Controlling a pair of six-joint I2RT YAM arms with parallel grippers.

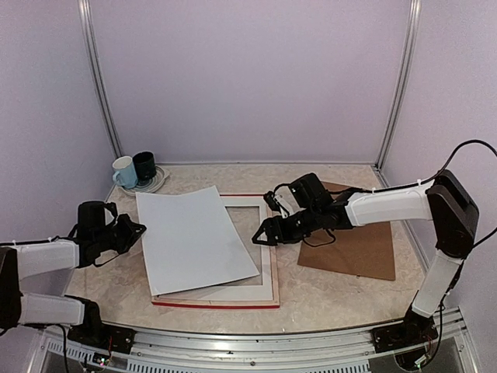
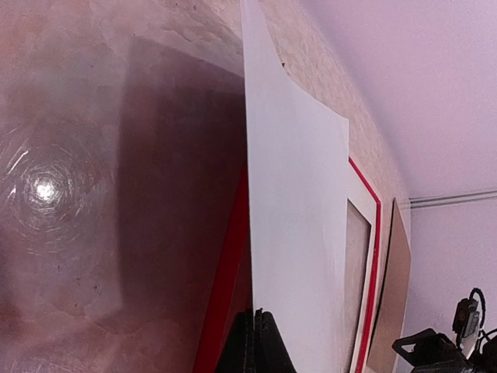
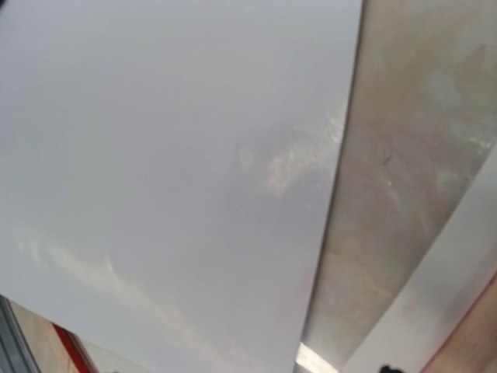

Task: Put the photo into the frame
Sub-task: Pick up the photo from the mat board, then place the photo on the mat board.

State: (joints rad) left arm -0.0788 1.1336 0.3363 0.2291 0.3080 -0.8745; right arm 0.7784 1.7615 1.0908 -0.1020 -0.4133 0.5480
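Both arm bases are sitting at the near edge of the tabletop [image 1: 326, 299] in the overhead view. On the left, the left gripper [image 1: 138, 230] is pinching the left edge of the photo [image 1: 194, 237], its jaws closed on the sheet. The photo is showing its plain white back and is lying aslant over the left part of the frame [image 1: 269, 268], with its left side raised off the tabletop. The right gripper [image 1: 262, 235] is hovering just beside the photo's right edge, over the frame opening, with its jaws standing open and gripping nothing. A brown backing board [image 1: 357, 249] is lying to the right of the frame. Two mugs [image 1: 133, 169] are resting on a plate [image 1: 158, 184] at the far left.

From the left wrist, the left gripper [image 2: 255, 315] is clamping the photo [image 2: 295, 233] edge-on, and the frame [image 2: 378, 233] is showing its red edge beyond the sheet.

From the right wrist, the photo [image 3: 171, 171] is filling most of the view, with a pale rail of the frame [image 3: 443, 272] crossing the right corner. The jaws are not showing here.
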